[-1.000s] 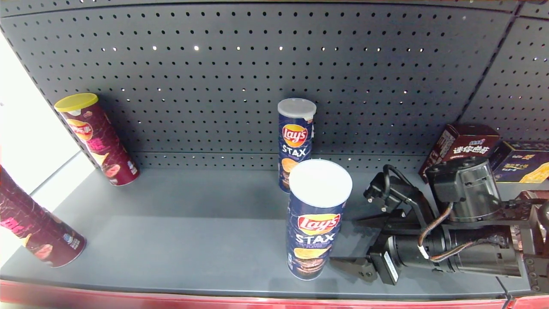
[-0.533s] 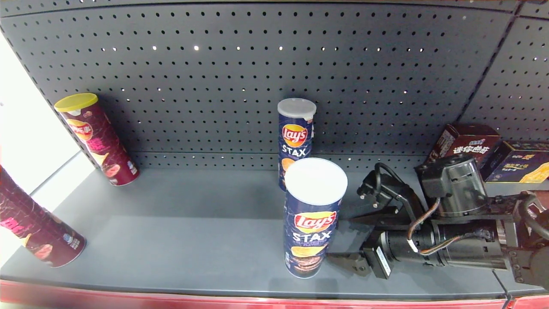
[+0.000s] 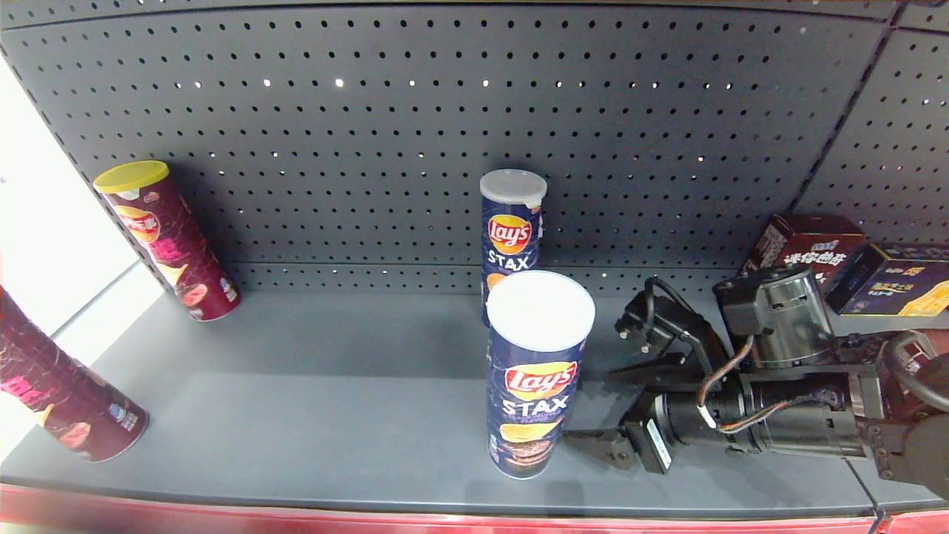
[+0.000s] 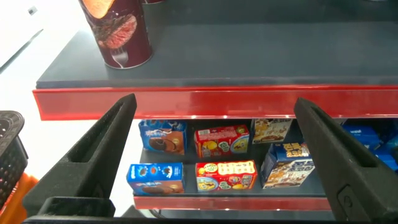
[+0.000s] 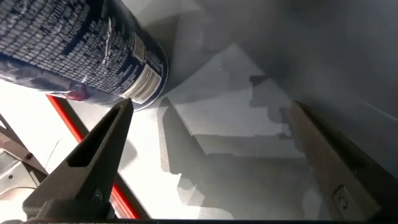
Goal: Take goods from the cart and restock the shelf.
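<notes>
Since 1 s ago: front blue can has shifted slightly left along the shelf; right arm has followed it left by about the same amount. All else unchanged.

Left to right, head view:
- Front maroon can at the shelf's left end, near the front lip, partly cut by the frame edge.
- Rear maroon can, yellow lid, stands back by the pegboard wall, well apart from the first.
- Rear blue can, grey lid, upright at mid-shelf against the back.
- Front blue can, white lid, upright directly ahead of the rear one, close to the front lip.
- Right pincer just to the right of the front blue can, low over the shelf, jaws spread wide and holding nothing. The can stands beyond the fingertips, not between them. The near finger has its tip right at the can's lower wall; contact cannot be confirmed.
- Dark brown box and dark blue box at the far right, behind the arm.

Left wrist view: left pincer spread wide, empty, in front of the red shelf lip. Small snack boxes sit on the shelf below.
</notes>
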Available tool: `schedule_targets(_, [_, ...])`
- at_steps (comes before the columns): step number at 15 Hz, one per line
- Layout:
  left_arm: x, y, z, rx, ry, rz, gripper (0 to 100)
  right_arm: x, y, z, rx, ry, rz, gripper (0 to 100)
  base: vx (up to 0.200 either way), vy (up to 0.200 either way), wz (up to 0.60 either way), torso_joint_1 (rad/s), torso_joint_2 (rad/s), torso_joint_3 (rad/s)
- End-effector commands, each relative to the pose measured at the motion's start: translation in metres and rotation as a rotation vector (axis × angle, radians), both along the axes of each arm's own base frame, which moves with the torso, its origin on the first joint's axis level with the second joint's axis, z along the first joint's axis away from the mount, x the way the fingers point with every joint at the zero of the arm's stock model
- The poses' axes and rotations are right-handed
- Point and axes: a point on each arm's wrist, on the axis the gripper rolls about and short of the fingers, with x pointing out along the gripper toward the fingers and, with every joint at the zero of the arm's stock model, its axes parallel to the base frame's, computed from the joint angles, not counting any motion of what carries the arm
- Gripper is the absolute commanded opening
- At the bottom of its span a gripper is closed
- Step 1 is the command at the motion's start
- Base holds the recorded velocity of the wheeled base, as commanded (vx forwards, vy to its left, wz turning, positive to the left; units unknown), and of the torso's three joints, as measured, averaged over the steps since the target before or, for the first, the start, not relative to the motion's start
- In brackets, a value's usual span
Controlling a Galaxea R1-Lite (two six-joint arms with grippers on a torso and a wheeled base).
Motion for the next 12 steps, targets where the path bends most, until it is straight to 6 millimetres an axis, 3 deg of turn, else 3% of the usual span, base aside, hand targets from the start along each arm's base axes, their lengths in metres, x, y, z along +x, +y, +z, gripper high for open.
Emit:
schedule_targets(1, [0.0001,0.0000,0.0000,0.001,0.001,0.000,100,0.0009,-0.0003,0.0013,0.003,-0.004,-0.002,100,0.000,0.000,0.00,0.000,0.00,0.000])
schedule_targets(12, [0.0001,0.0000,0.0000,0.001,0.001,0.000,100,0.0087,0.0079,-0.0021,-0.010,-0.005,0.012,100,0.000,0.000,0.00,0.000,0.00,0.000])
